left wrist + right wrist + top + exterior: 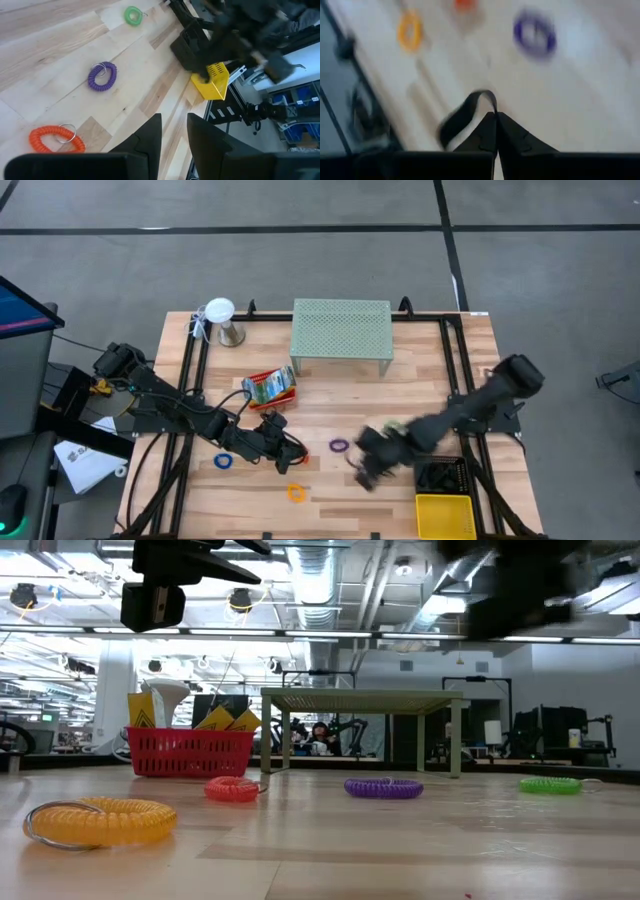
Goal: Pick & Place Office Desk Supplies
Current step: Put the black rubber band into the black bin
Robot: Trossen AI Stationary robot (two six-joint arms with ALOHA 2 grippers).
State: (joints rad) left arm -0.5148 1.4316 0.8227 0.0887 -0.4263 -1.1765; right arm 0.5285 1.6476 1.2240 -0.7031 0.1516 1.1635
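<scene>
Right gripper (495,120), fingers pinched on a black loop (465,117), near the purple loop: release over the black tray. Left gripper (174,132): fingers apart.

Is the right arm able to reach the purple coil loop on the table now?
Probably yes. The purple loop lies alone on bare wood, just beside the right gripper, and nothing stands between them. But that gripper looks shut on a dark loop, so it must release first.
</scene>
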